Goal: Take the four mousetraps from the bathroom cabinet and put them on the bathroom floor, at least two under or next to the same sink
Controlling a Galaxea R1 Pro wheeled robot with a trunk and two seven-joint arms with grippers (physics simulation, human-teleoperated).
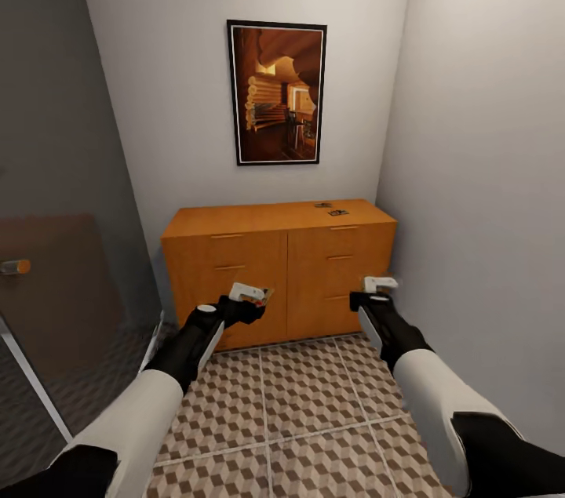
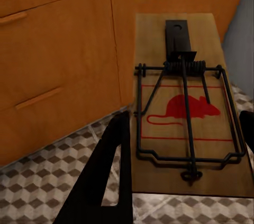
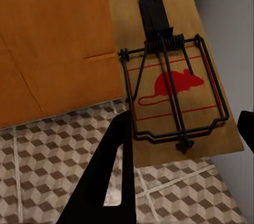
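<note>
The left gripper [image 1: 249, 296] clamps one mousetrap [image 2: 182, 113] and the right gripper [image 1: 380, 286] clamps another [image 3: 172, 83], both above the bathroom floor [image 1: 314, 396]. Beyond them, two traps [image 1: 332, 209] lie on the cabinet [image 1: 278, 247]. None looks placed; roughly halfway collected.

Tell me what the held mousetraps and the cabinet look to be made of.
The mousetrap in the left gripper: pale matte wooden base with faint grain, thin black wire spring and bar, apparently metal, plus a printed red mouse. The mousetrap in the right gripper looks the same. The cabinet: orange-brown wood, smooth satin finish, slim matching bar handles; possibly veneer.
</note>
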